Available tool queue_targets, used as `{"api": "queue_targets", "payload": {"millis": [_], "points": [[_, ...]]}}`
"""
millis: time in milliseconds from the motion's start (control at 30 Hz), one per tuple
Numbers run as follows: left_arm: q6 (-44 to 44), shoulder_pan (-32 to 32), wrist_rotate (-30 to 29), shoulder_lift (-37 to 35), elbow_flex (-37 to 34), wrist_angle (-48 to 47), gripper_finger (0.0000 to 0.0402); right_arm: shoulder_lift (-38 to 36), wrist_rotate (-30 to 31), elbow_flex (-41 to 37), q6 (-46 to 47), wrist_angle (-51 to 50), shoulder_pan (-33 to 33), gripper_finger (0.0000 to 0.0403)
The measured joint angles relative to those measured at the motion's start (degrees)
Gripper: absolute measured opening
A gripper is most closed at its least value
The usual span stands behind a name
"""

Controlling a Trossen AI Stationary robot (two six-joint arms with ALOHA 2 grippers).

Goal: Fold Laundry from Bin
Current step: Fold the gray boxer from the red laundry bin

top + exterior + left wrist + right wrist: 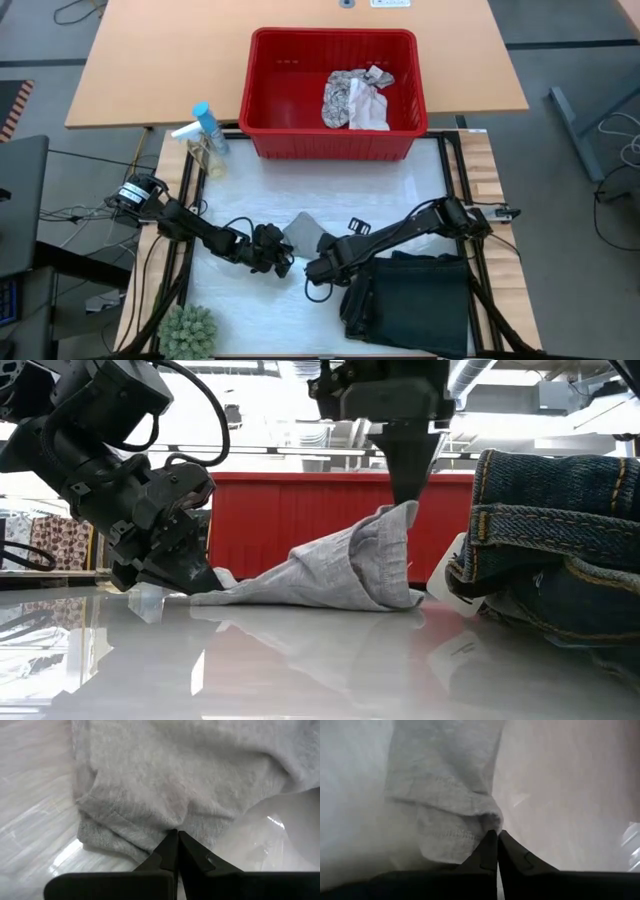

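Note:
A small plain whitish-grey cloth (303,230) lies on the white table top between my two grippers. My left gripper (287,250) is shut on its left end, low at the table (205,582). My right gripper (318,245) is shut on its right end and holds that end raised (405,500). A large dark garment (410,295) lies folded on the table under my right arm. The red bin (333,140) stands at the far side; a leaf-patterned cloth (345,100) and a white cloth (372,110) lie inside it. My left gripper pinches the cloth's edge (167,822) between its two shut fingers, coming low and slanting down from the table's left. That end of the cloth rests on the table. My right gripper pinches a stitched hem corner (487,820) between its two shut fingers, pointing down from above. The corner (400,515) is lifted clear. The cloth slopes down from it like a tent to the table, its lower folds resting there.
A spray bottle with a blue cap (205,125) stands at the table's far left. A green spiky plant (188,330) sits at the near left corner. The dark garment (560,550) fills the near right.

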Motion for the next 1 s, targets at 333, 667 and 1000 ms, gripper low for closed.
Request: {"api": "queue_targets", "payload": {"millis": [333,667,1000], "points": [[-0.9,0.0,-0.4,0.0,0.0,0.0,0.0000,-0.6,-0.3,0.0,1.5,-5.1,0.2,0.0044],[-1.3,-0.1,-0.9,0.0,0.0,-0.1,0.0000,-3.6,-6.2,0.0,-1.6,-1.4,-1.6,0.0073],[-5.4,0.0,-0.7,-0.7,-0.1,-0.5,0.0000,-7.8,-4.8,0.0,-7.5,8.1,0.9,0.0170]]}}
